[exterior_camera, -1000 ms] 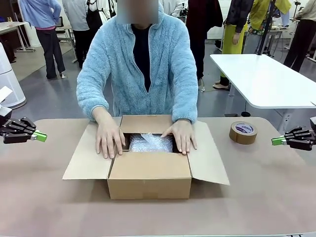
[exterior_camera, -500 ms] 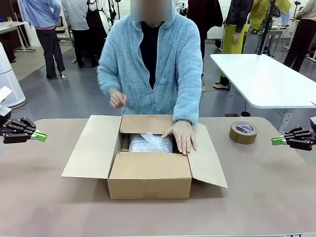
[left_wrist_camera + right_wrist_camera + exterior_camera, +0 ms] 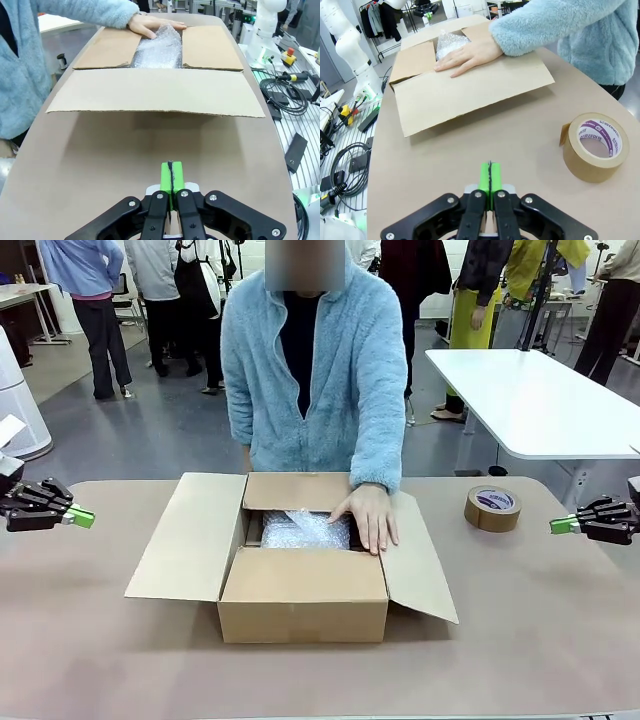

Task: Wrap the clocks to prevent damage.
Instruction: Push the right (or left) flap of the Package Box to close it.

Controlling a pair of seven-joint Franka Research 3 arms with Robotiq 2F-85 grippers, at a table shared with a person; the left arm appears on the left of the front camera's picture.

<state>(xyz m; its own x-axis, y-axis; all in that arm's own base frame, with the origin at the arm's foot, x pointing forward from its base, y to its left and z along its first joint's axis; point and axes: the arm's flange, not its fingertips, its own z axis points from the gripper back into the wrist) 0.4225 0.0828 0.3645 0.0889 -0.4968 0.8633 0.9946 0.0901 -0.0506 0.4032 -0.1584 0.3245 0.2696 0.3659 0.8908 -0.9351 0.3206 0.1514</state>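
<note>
The clocks show as one whitish bubble-wrap bundle (image 3: 305, 530) lying inside the open brown cardboard box (image 3: 303, 605) at the table's middle. The bundle (image 3: 159, 47) also appears between the flaps in the left wrist view, and as a corner of the bundle (image 3: 449, 44) in the right wrist view. A person's hand (image 3: 368, 516) rests flat on the box's right flap, at the bundle's edge. My left gripper (image 3: 83, 516) hovers shut at the table's left edge, well away from the box. At the right edge my right gripper (image 3: 560, 526) is shut too, with nothing in it.
A roll of brown tape (image 3: 492, 508) lies on the table to the right of the box, near my right gripper. The box's side flaps (image 3: 190, 537) spread outward. The person in a light blue fleece stands at the far side. A white table (image 3: 540, 400) stands behind.
The person has lifted one hand off the box's left flap and drawn it back out of sight, and has straightened up. The left flap has risen slightly. Both grippers have stayed still.
</note>
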